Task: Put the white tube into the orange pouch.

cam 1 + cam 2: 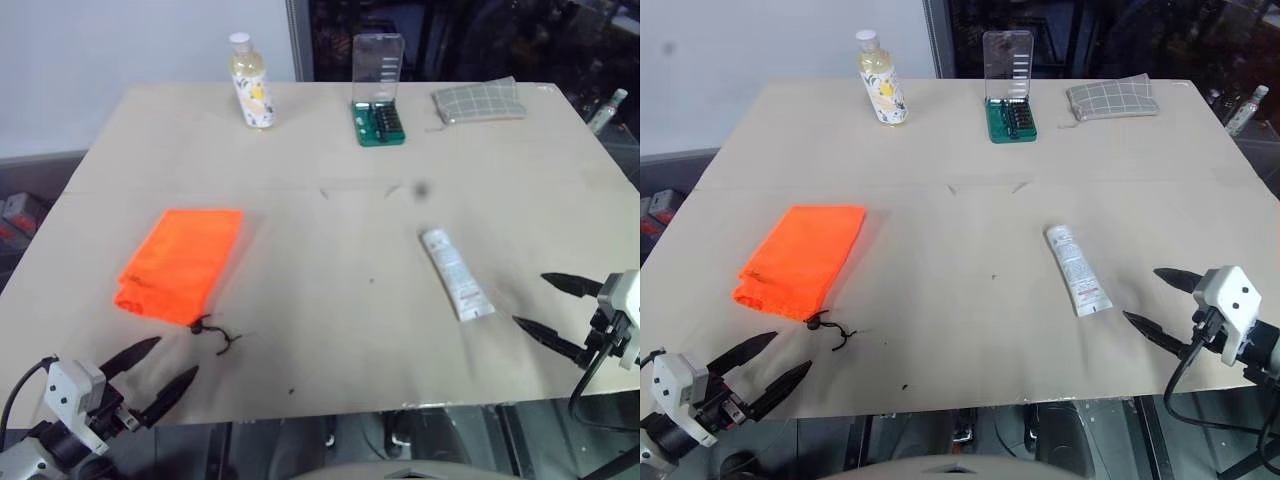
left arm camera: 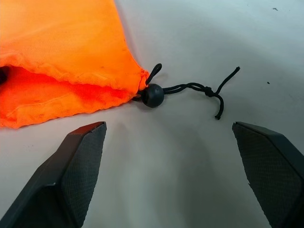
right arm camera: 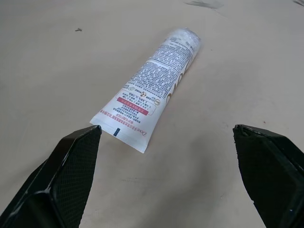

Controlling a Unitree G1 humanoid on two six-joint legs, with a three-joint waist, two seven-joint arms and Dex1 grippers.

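Head views: beige desk [image 1: 330,330] w/ the orange pouch [image 1: 182,262] lying flat on the robot's left half, its mouth toward the near edge, dark cord [image 1: 218,335] trailing out on the desk surface. The white tube [image 1: 456,273] lies on the right half, well apart from the pouch, crimped end toward the near edge, cap end pointing away. Along the far edge: yellowish bottle [image 1: 251,82] w/ white cap standing upright, green bit case [image 1: 379,110] w/ clear lid raised, grey checked pouch [image 1: 479,101] lying flat. Left end effector [image 1: 155,378] hovers at the near-left corner, just short of the pouch mouth and cord, fingers spread, nothing between them. Right end effector [image 1: 558,310] sits at the near-right edge, beside the tube's crimped end but apart from it, fingers spread wide, empty.

Left wrist view: pouch mouth [image 2: 52,90] slightly gaping, orange inside visible. Round black cord stopper [image 2: 153,95] sits at the pouch corner, knotted cord running off from it. Both black fingers [image 2: 78,164] stand released, either side of bare desk, touching nothing.

Right wrist view: tube lies flat on the desk, printed side up, crimped end nearest the fingers [image 3: 71,171]. End effector released; tube's crimped end is near one fingertip, no contact seen.
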